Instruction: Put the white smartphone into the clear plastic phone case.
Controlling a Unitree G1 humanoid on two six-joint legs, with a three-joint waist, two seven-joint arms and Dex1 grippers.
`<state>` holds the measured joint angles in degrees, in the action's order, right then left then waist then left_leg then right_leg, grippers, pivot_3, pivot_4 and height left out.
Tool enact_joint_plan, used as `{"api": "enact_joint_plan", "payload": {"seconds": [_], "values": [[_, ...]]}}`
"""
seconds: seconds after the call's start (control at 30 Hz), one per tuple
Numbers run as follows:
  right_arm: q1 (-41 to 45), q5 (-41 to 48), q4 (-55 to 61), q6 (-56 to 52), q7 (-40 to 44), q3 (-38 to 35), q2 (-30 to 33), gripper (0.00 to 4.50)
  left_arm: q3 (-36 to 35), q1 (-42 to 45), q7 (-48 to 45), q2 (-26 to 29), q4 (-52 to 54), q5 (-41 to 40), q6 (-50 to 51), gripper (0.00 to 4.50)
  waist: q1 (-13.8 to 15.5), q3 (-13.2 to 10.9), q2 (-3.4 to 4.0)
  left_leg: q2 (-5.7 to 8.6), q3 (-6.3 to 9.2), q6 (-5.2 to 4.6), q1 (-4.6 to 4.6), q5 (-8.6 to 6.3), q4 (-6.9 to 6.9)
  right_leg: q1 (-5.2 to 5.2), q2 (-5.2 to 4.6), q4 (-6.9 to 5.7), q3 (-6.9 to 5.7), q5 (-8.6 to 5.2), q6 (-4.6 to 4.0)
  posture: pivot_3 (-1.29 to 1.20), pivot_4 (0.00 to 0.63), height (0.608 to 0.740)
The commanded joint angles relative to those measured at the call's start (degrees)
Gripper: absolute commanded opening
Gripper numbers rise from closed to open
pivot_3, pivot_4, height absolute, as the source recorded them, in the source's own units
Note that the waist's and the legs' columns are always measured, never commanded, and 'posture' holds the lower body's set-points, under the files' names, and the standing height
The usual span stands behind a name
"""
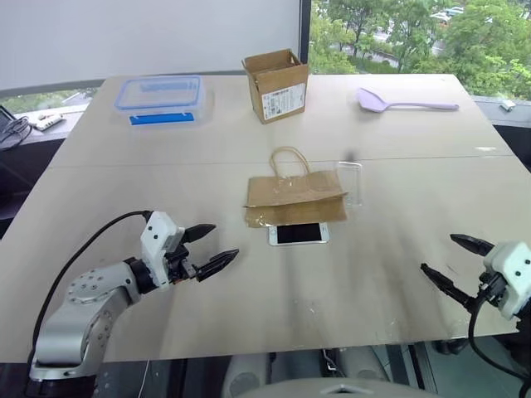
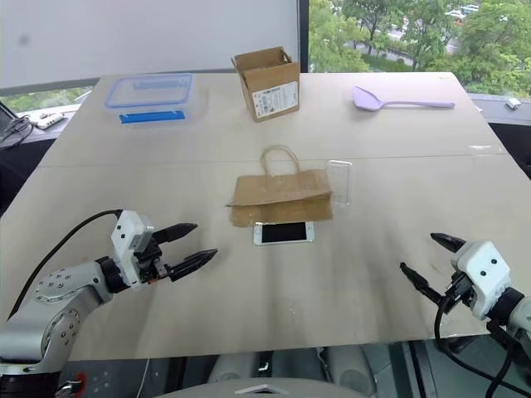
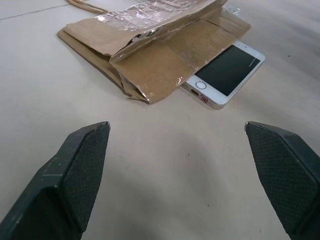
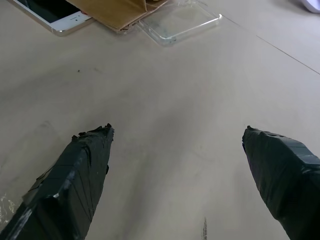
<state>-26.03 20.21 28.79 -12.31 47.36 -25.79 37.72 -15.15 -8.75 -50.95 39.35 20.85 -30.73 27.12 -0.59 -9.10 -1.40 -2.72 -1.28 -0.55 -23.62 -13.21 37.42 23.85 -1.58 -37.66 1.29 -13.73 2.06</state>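
Observation:
The white smartphone (image 1: 299,234) lies screen up mid-table, its far edge tucked against a flat brown paper bag (image 1: 294,199). In the left wrist view the smartphone (image 3: 225,72) shows its home button beside the bag (image 3: 150,50). The clear plastic phone case (image 1: 349,182) lies at the bag's right end, and it appears again (image 4: 180,22) in the right wrist view. My left gripper (image 1: 209,246) hovers open to the left of the phone, holding nothing. Near the table's front right edge my right gripper (image 1: 448,261) stands open and holds nothing too.
A blue-lidded clear food box (image 1: 159,99) sits at the far left. A small open cardboard box (image 1: 276,84) stands at the far middle, and a lilac spatula (image 1: 405,103) lies at the far right. A seam (image 1: 166,162) crosses the table.

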Motion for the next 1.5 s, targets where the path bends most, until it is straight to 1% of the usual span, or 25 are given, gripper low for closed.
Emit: {"api": "enact_joint_plan", "payload": {"seconds": [0.03, 0.13, 0.27, 0.43, 0.5, 0.53, 0.6, 0.63, 0.7, 0.73, 0.77, 0.83, 0.87, 0.93, 1.0, 1.13, 1.3, 1.37, 1.4, 1.47, 1.5], "values": [[-0.14, 2.42, 0.64, 1.64, 0.87, -2.68, -0.18, 4.50, 2.04, 5.73, 0.88, -0.12, 0.56, 1.65, -2.45, 4.44, 0.01, 0.00, 0.00, 0.00, 0.00, 0.00, 0.00, 0.00, 0.00, 0.00, 0.00, 0.00, 0.00, 0.00, 0.00, 0.00, 0.150, 0.740], [-0.43, 5.09, 4.30, 2.42, 1.71, -0.91, -1.63, 4.50, 9.25, 17.13, 1.30, -0.56, -5.02, 10.39, -10.33, 4.44, 1.75, -0.01, -0.01, 0.23, 0.02, 0.00, -0.08, 0.01, 0.06, -0.03, 0.00, 0.00, -0.20, 0.00, 0.00, 0.00, 0.150, 0.740], [-2.62, 6.13, 11.02, 1.86, 2.49, 2.08, -1.47, 4.50, 14.81, 24.44, 0.19, -1.44, -12.57, 16.87, -17.79, 4.44, 1.34, 0.11, 0.21, 0.24, -0.03, -0.01, 0.03, 0.01, 0.06, -0.16, 0.02, -0.01, -0.07, 0.00, -0.01, 0.00, 0.150, 0.740], [-3.86, 5.64, 18.37, -0.94, -1.25, 4.53, -1.71, 4.50, 22.23, 31.44, -1.18, -2.58, -24.87, 25.45, -28.17, 4.44, 0.97, 0.08, 0.14, 0.23, -0.02, -0.01, -0.08, -0.01, -0.01, -0.08, 0.14, 0.04, -0.02, 0.02, 0.05, 0.00, 0.150, 0.740], [-4.14, 4.93, 20.11, -1.68, -2.55, 5.29, -1.83, 4.50, 24.02, 32.95, -2.28, -2.81, -28.82, 27.22, -32.10, 4.44, 1.18, 0.08, 0.14, 0.23, 0.00, -0.01, -0.07, -0.01, 0.00, -0.08, 0.14, 0.02, -0.05, 0.01, 0.26, 0.00, 0.150, 0.740], [-4.28, 4.23, 20.98, -1.97, -3.33, 5.77, -1.94, 4.50, 24.63, 33.64, -2.93, -3.01, -30.61, 27.59, -33.60, 4.22, 1.25, 0.08, 0.14, 0.23, 0.00, -0.01, -0.07, 0.00, 0.00, -0.08, 0.14, 0.02, -0.04, -0.02, 0.20, 0.00, 0.150, 0.740], [-5.18, 3.54, 23.03, -2.77, -4.80, 6.30, -2.22, 4.50, 25.26, 35.16, -3.30, -3.91, -33.86, 28.00, -35.65, 3.60, 1.39, 0.08, 0.14, 0.23, 0.00, -0.01, -0.07, 0.00, 0.02, -0.09, 0.12, 0.01, -0.05, -0.07, 0.13, 0.00, 0.150, 0.740], [-5.69, 3.47, 23.90, -3.12, -5.29, 6.42, -2.35, 4.50, 25.33, 35.82, -3.47, -4.38, -35.17, 28.01, -36.58, 3.05, 1.40, 0.08, 0.12, 0.23, -0.01, -0.01, -0.07, 0.00, 0.04, -0.08, 0.12, 0.00, -0.05, -0.07, 0.13, 0.00, 0.150, 0.740], [-6.40, 2.56, 24.65, -3.21, -6.08, 7.02, -2.47, 4.50, 24.90, 36.64, -3.36, -5.05, -37.18, 27.93, -38.10, 2.13, 1.46, 0.08, 0.12, 0.23, 0.01, -0.01, -0.08, 0.00, 0.06, -0.09, 0.11, -0.01, -0.07, -0.07, 0.13, 0.00, 0.150, 0.740], [-6.54, 1.67, 24.71, -3.07, -6.39, 7.57, -2.42, 4.50, 24.46, 36.80, -3.20, -5.19, -37.98, 27.88, -38.75, 1.60, 1.42, 0.10, 0.08, 0.23, 0.01, -0.01, -0.07, 0.00, 0.08, -0.10, 0.11, -0.02, -0.07, -0.07, 0.13, 0.00, 0.150, 0.740], [-6.51, 0.77, 24.73, -2.91, -6.70, 8.21, -2.33, 4.50, 23.87, 36.94, -2.99, -5.18, -38.44, 27.69, -38.96, 1.18, 1.38, 0.10, 0.08, 0.23, 0.01, -0.01, -0.07, 0.00, 0.08, -0.11, 0.11, -0.02, -0.07, -0.07, 0.14, 0.00, 0.150, 0.740], [-5.52, 0.53, 24.72, -3.32, -7.52, 9.22, -2.55, 4.50, 22.65, 36.91, -2.51, -4.79, -38.53, 27.23, -38.51, 0.15, 1.17, 0.10, 0.08, 0.23, -0.01, -0.01, -0.06, 0.00, 0.08, -0.11, 0.11, -0.02, -0.04, -0.06, 0.13, 0.00, 0.150, 0.740], [-4.70, 0.68, 24.51, -3.54, -7.67, 9.76, -2.47, 4.50, 21.78, 36.72, -1.85, -4.48, -38.50, 27.10, -38.22, 0.06, 1.16, 0.10, 0.08, 0.22, -0.01, -0.01, -0.05, 0.00, 0.08, -0.11, 0.12, -0.04, -0.04, -0.06, 0.14, 0.00, 0.150, 0.740], [-3.36, 0.69, 23.91, -3.75, -7.63, 10.71, -2.14, 4.50, 20.23, 36.31, -0.73, -4.05, -38.62, 26.76, -37.58, 0.06, 1.15, 0.10, 0.08, 0.22, 0.01, -0.01, -0.05, 0.00, 0.08, -0.10, 0.13, -0.07, -0.06, -0.06, 0.14, 0.00, 0.150, 0.740], [-1.29, 0.49, 22.27, -3.64, -6.88, 12.08, -1.44, 4.50, 17.00, 35.06, 1.69, -2.99, -38.80, 26.15, -35.77, 0.06, 1.07, 0.10, 0.06, 0.21, 0.01, -0.01, -0.04, 0.00, 0.08, -0.11, 0.13, -0.08, -0.06, -0.06, 0.14, 0.00, 0.150, 0.740], [2.70, 1.14, 19.79, -3.93, -5.65, 14.27, -0.38, 4.50, 11.91, 31.18, 4.39, 1.10, -38.99, 26.33, -35.05, 0.06, 0.48, 0.09, 0.07, 0.17, 0.00, -0.01, 0.00, 0.00, 0.08, -0.11, 0.14, -0.11, -0.05, -0.06, 0.14, 0.00, 0.150, 0.740], [5.54, 1.47, 16.58, -3.38, -3.80, 15.41, 0.80, 4.50, 7.09, 25.57, 5.01, 6.00, -40.56, 26.13, -35.28, 0.06, 0.54, 0.10, 0.03, 0.17, 0.00, -0.01, -0.04, 0.00, 0.07, -0.11, 0.08, -0.09, -0.10, -0.05, 0.13, 0.00, 0.150, 0.740], [6.24, 1.42, 15.76, -3.19, -3.37, 15.92, 0.89, 4.50, 5.39, 23.68, 1.93, 7.09, -40.29, 23.08, -33.72, 0.06, 0.65, 0.10, 0.00, 0.18, 0.01, -0.01, -0.04, 0.00, 0.08, -0.11, 0.05, -0.10, -0.15, -0.05, 0.12, 0.00, 0.150, 0.740], [6.46, 1.40, 15.39, -3.06, -3.10, 16.11, 0.91, 4.50, 4.27, 22.87, 0.59, 7.19, -39.35, 20.79, -32.14, 0.30, 0.68, 0.10, 0.00, 0.17, 0.01, -0.01, -0.03, 0.00, 0.08, -0.11, 0.04, -0.10, -0.16, -0.05, 0.12, 0.00, 0.150, 0.740], [6.77, 1.50, 14.76, -2.92, -2.58, 16.18, 1.05, 4.50, 2.41, 21.14, -2.97, 7.25, -34.56, 14.56, -25.84, 0.77, 0.66, 0.10, 0.01, 0.15, 0.00, -0.01, -0.03, 0.00, 0.08, -0.11, 0.02, -0.11, -0.16, -0.05, 0.12, 0.00, 0.150, 0.740], [6.86, 1.67, 14.59, -3.00, -2.40, 16.05, 1.10, 4.50, 1.61, 20.25, -5.03, 7.12, -31.11, 10.67, -22.01, 1.27, 0.71, 0.10, 0.00, 0.06, -0.01, -0.01, -0.03, 0.00, 0.08, -0.11, 0.00, -0.11, -0.17, -0.05, 0.11, 0.00, 0.150, 0.740]]}}
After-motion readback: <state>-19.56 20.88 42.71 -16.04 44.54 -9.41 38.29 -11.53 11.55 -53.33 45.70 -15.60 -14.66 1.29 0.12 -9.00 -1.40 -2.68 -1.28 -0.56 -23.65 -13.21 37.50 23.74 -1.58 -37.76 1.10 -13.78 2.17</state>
